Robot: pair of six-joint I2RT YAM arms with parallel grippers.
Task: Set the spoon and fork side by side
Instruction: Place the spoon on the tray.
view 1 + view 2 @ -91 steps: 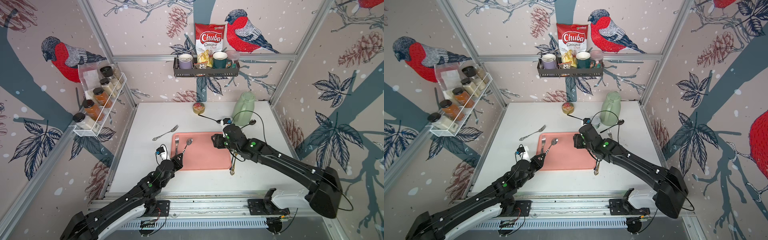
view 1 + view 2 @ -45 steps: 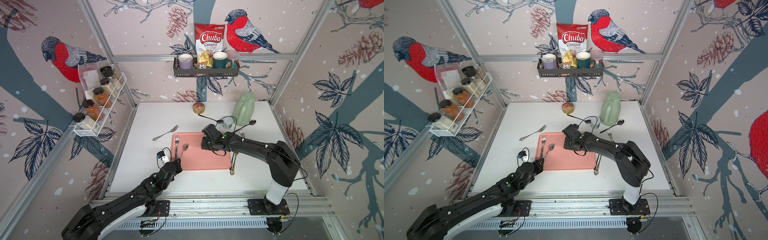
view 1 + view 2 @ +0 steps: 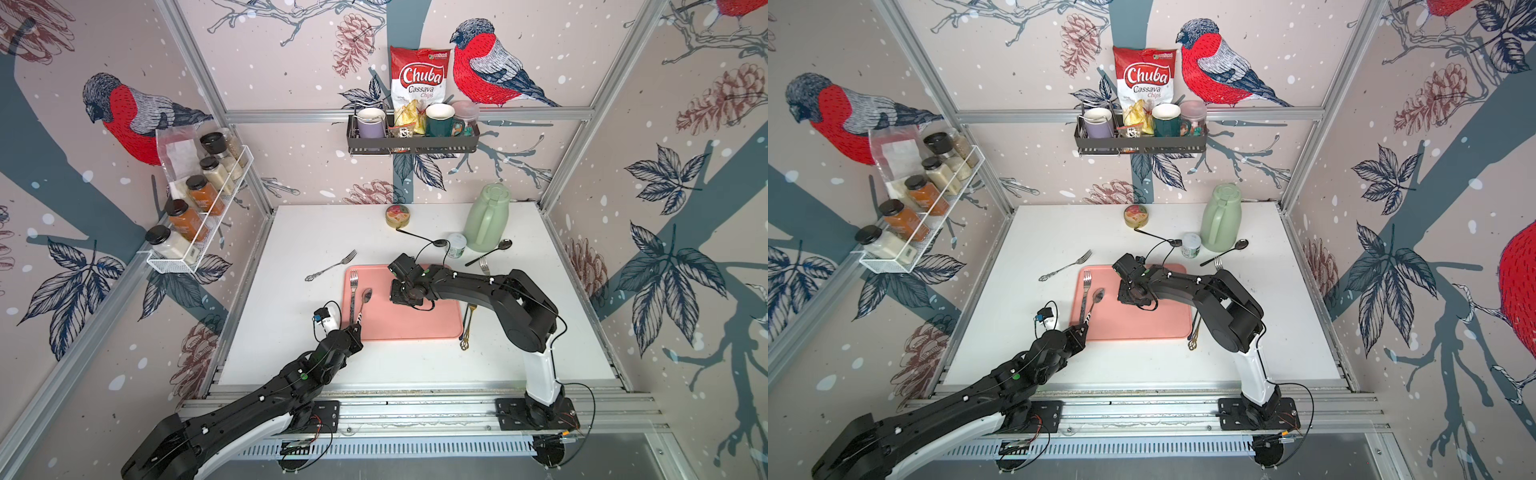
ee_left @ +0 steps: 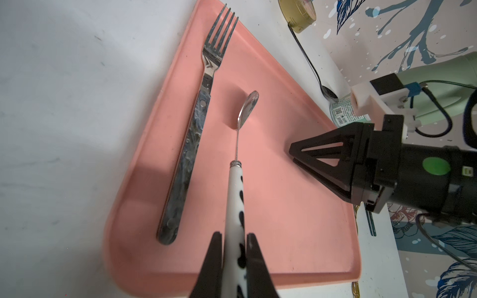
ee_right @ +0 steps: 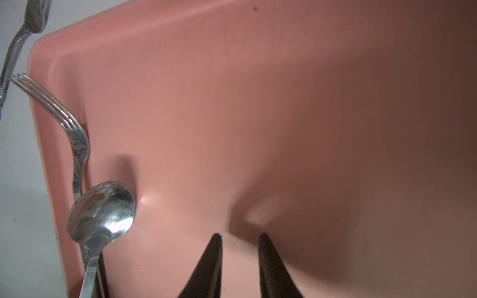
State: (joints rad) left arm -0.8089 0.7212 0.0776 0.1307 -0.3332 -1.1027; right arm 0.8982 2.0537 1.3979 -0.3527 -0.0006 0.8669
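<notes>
A: Where is the spoon (image 4: 248, 108)?
B: In the left gripper (image 4: 233, 236). The jaws are clamped on its white, black-spotted handle, and the bowl points toward the far edge of the tray (image 4: 284, 206).
A: Is it down on the tray?
B: Hard to say. The bowl is turned on its edge over the tray's left part and throws a shadow on the pink surface. Whether it touches cannot be told.
A: And the fork (image 4: 191, 144)?
B: It lies flat in the tray, along the left edge, with its tines toward the far left corner. The spoon is just beside it on its right, nearly parallel. The left wrist view shows a strip of bare tray between them.
A: What about the right gripper (image 5: 240, 236)?
B: It hangs over the tray, to the right of the spoon's bowl and apart from it. Its jaws stand a little apart with nothing between them.
A: Where does the tray sit?
B: About the middle of the tabletop (image 3: 316, 232), in both top views.
A: What else is on the tabletop?
B: A second fork (image 3: 331, 266) lies off the tray's far left corner. A gold utensil (image 3: 466, 332) lies along the tray's right edge, outside it. A green jug (image 3: 487, 220) stands near the tabletop's far right corner, with a small jar (image 3: 456, 245) just beside it. A round tin (image 3: 398, 216) sits at the far edge.
</notes>
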